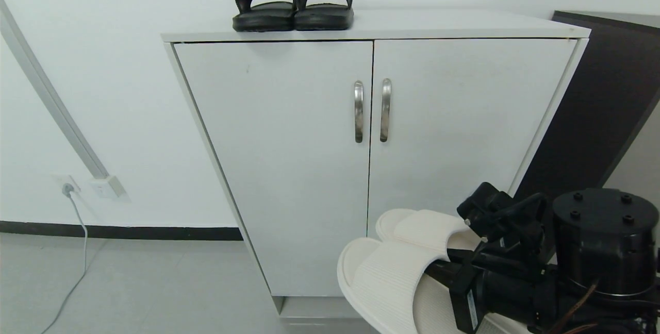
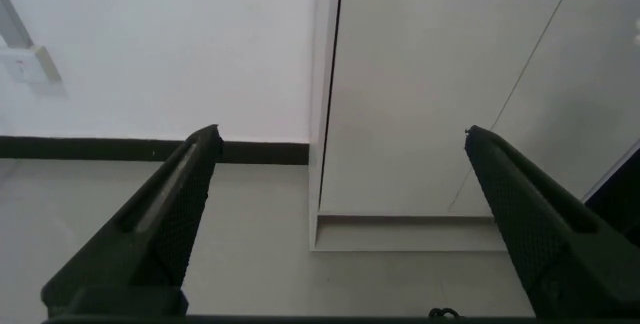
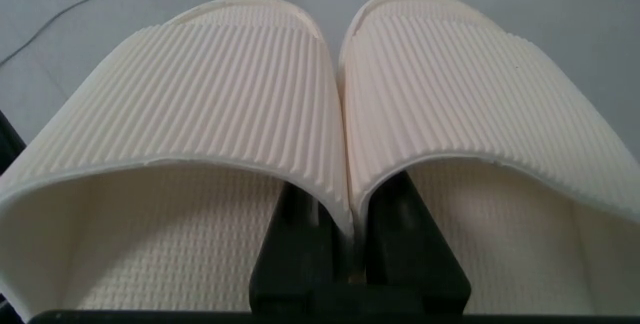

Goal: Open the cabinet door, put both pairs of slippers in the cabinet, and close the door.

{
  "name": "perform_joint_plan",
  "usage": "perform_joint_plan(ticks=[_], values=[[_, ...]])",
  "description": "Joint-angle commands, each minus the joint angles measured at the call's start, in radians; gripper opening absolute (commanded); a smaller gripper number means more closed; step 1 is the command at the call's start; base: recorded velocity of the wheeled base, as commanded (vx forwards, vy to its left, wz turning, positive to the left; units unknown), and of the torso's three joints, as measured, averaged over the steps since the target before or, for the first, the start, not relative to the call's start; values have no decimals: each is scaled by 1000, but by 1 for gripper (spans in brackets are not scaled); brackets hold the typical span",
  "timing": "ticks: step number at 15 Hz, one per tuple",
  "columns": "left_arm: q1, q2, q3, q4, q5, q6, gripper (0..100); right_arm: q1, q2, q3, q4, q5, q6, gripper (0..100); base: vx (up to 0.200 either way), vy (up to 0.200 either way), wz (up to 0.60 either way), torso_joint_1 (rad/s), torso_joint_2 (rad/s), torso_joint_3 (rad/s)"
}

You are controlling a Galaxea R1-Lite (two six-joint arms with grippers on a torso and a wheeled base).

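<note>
White slippers, pinched as a pair by their inner strap edges in the right jaws, hang low before the shut cabinet. Left jaws gape wide, seemingly free for a door handle. Black slippers sit on top.

We can read no text, number or sign anywhere here: the one label we find, a small pale sticker on the black wrist housing just behind the white slippers, carries print too small to make out.
</note>
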Motion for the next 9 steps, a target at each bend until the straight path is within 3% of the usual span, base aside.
perform_joint_plan(ticks=[1, 5, 6, 7, 9], values=[[0, 0, 0, 0, 0, -3, 100, 3, -3, 14, -1, 0, -2, 0, 0, 0, 0, -7, 76, 56], [0, -2, -4, -7, 9, 5, 100, 4, -7, 20, -7, 1, -18, 0, 0, 0, 0, 0, 0, 0], [0, -2, -15, -7, 44, 35, 100, 4, -7, 30, -28, 1, -18, 0, 0, 0, 0, 0, 0, 0], [0, 17, -95, 3, 53, 25, 100, 4, -2, 35, -44, 1, -18, 0, 0, 0, 0, 0, 0, 0], [-11, 169, -211, 43, 32, -51, 100, 6, 9, 33, -54, 1, -18, 0, 0, 0, 0, 0, 0, 0]])
